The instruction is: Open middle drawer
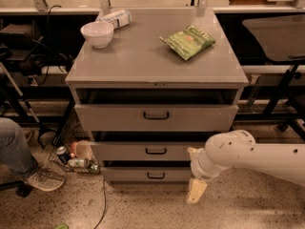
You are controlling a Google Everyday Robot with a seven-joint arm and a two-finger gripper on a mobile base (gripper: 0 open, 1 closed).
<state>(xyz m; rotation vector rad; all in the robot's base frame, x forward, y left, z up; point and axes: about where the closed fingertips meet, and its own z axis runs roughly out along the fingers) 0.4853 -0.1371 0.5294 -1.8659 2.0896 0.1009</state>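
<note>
I have the gripper (196, 191) low at the right front corner of the cabinet, hanging down toward the floor beside the bottom drawer (126, 174), with the arm (259, 155) coming in from the right. The jaws are wide open.

The middle drawer (119, 151) sits between the tall top drawer (109, 118) and the slim bottom one. Its small dark handle (156, 150) is in the centre of the front, up and to the left of the gripper and well apart from it.

To do this step well, I judge I must:
- raise the wrist to handle height and bring it left, square to the drawer front
- turn the jaws so they straddle the handle bar, top and bottom
- close firmly, then pull straight out along the runners, not sideways

The bottom handle lies close below, so height matters or I grab the wrong one. A steady pull should keep the white bowl (97, 34) and green bag (188, 41) on the tabletop (143, 61) from shifting
</note>
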